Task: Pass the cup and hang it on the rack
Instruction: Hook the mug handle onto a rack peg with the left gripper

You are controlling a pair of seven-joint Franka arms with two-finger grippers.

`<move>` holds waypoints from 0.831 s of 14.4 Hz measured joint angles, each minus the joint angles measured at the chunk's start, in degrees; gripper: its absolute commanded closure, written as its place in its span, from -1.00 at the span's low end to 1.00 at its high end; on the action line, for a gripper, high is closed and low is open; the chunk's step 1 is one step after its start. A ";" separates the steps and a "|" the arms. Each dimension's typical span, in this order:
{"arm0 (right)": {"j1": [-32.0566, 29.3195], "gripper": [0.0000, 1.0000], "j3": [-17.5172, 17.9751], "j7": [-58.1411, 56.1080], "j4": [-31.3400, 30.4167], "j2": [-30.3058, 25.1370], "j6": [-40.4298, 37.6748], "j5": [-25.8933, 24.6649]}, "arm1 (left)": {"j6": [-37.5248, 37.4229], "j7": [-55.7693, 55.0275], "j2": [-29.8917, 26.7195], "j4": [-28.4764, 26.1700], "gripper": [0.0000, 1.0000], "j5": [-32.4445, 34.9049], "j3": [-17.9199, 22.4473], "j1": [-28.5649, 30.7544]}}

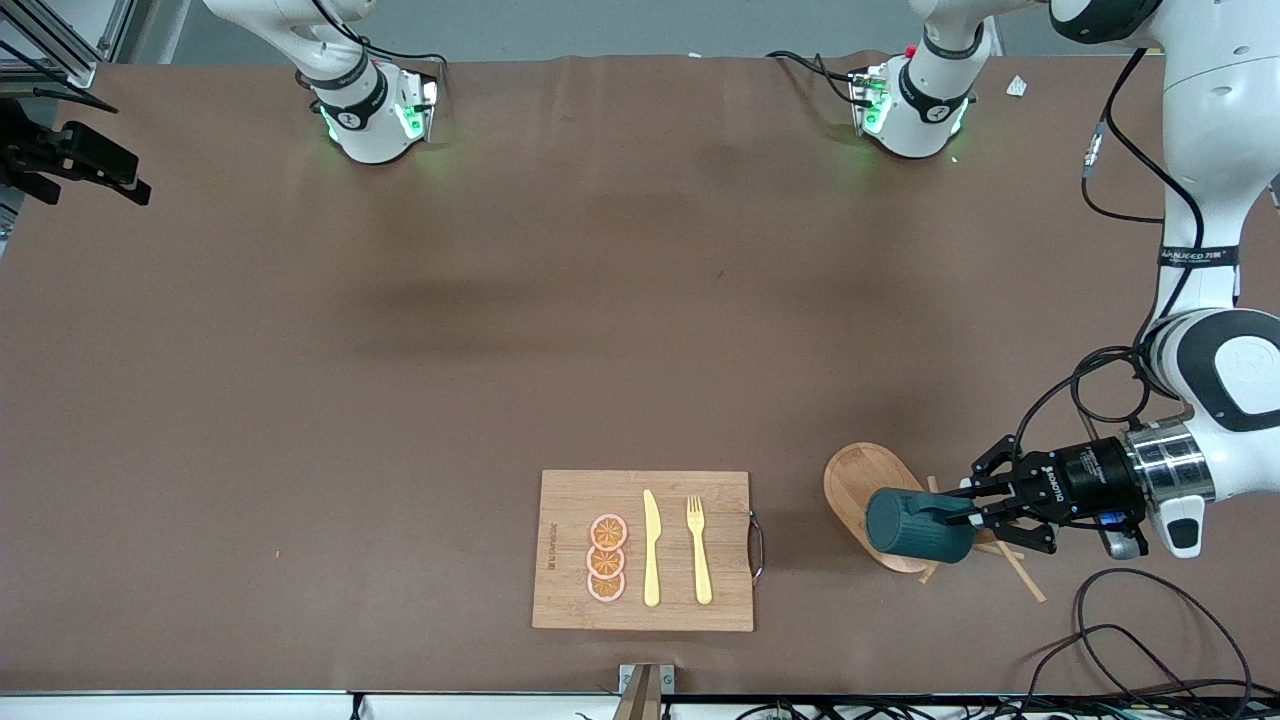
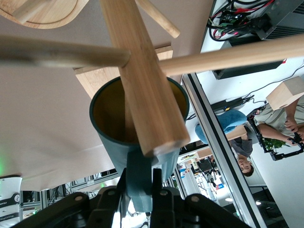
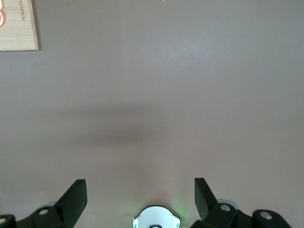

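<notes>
We are noting white arm shells w/ black joint bands, green lights glowing at both bases, black cables looping along the left arm, a silver wrist ring, and a black left gripper w/ white lettering.

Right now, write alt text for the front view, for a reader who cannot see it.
The left tool, shut on the teal cup, holds it sideways at the wooden rack. A cutting board beside the rack carries orange slices, a knife and a fork.
</notes>
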 measured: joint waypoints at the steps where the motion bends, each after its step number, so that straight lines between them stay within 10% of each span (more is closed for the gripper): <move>1: 0.15 -1.00 0.03 0.00 0.00 0.00 0.00 0.00 | 0.25 0.05 0.10 0.00 1.00 0.00 0.00 0.09; 9: 0.29 -1.00 0.04 0.00 0.00 0.00 0.00 0.00 | 1.57 1.74 1.21 0.00 0.97 0.00 0.01 0.66; 12: 0.30 -1.00 0.05 0.00 0.00 0.00 0.00 0.00 | 1.87 2.41 1.46 0.00 0.48 0.00 0.01 0.89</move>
